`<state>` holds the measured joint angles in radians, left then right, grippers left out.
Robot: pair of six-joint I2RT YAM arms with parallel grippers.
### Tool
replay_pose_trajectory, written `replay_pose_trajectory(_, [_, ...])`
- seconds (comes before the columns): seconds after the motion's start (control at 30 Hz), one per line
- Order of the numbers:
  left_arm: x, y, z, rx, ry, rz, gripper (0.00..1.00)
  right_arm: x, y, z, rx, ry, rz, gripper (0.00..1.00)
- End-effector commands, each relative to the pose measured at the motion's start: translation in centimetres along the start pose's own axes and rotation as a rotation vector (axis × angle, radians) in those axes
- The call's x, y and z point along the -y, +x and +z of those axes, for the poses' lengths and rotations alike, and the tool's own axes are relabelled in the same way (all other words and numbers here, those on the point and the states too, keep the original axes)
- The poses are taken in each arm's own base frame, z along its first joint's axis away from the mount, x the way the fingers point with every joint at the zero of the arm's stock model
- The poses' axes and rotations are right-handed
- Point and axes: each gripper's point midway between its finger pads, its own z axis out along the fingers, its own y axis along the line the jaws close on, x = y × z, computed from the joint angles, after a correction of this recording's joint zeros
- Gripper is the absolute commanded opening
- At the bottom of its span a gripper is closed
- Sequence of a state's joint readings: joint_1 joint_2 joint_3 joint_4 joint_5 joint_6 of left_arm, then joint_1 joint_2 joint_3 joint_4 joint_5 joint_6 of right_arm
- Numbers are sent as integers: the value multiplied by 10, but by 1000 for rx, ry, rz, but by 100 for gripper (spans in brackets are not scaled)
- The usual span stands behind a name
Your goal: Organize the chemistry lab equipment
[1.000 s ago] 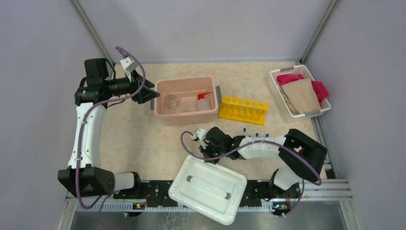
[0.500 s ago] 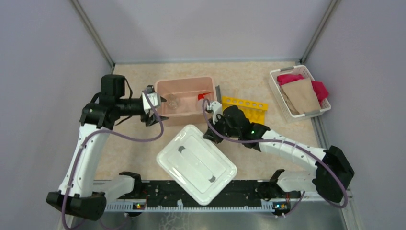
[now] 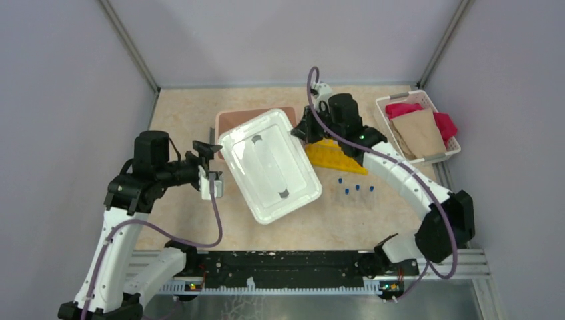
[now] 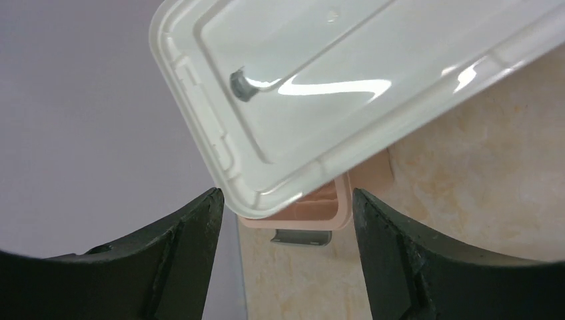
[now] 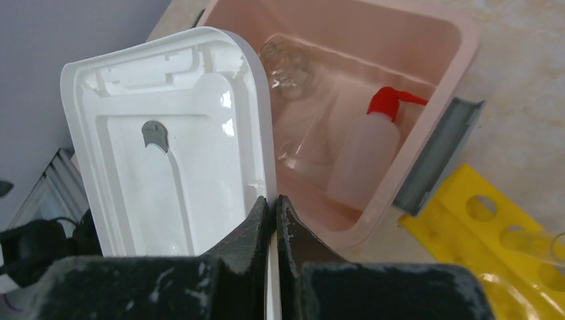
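My right gripper (image 3: 303, 131) is shut on the edge of a white lid (image 3: 270, 163) and holds it tilted over a pink bin (image 3: 230, 119). In the right wrist view the gripper (image 5: 272, 207) pinches the lid (image 5: 166, 153). Inside the bin (image 5: 426, 40) are a clear glass flask (image 5: 286, 63) and a white squeeze bottle with a red nozzle (image 5: 363, 153). A yellow holed rack (image 3: 333, 155) lies right of the bin. Several blue-capped tubes (image 3: 355, 189) lie on the table near it. My left gripper (image 3: 212, 167) is open and empty, left of the lid (image 4: 346, 87).
A white basket (image 3: 386, 127) with pink and tan cloths stands at the back right. The bin has a grey latch on its end (image 5: 433, 153), and another one shows in the left wrist view (image 4: 303, 237). Grey walls close in the left, back and right.
My right gripper has carried the white lid from the near table edge up and back over the pink bin. My left arm has drawn back from the bin's left side toward the near side.
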<state>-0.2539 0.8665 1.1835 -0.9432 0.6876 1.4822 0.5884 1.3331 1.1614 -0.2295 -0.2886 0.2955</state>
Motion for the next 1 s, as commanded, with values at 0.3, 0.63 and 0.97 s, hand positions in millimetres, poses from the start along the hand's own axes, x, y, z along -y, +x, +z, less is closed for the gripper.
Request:
replay_pose_trajectory(0.3, [49, 37, 36, -46, -11, 688, 79, 18, -45, 38, -45, -50, 130, 0])
replay_pose_trajectory(0.63, [54, 47, 72, 9, -133, 898, 80, 13, -31, 45, -109, -155, 201, 0])
replay_pose_trajectory(0.97, [25, 4, 68, 157, -402, 1083, 70, 3, -33, 43, -118, -200, 213, 0])
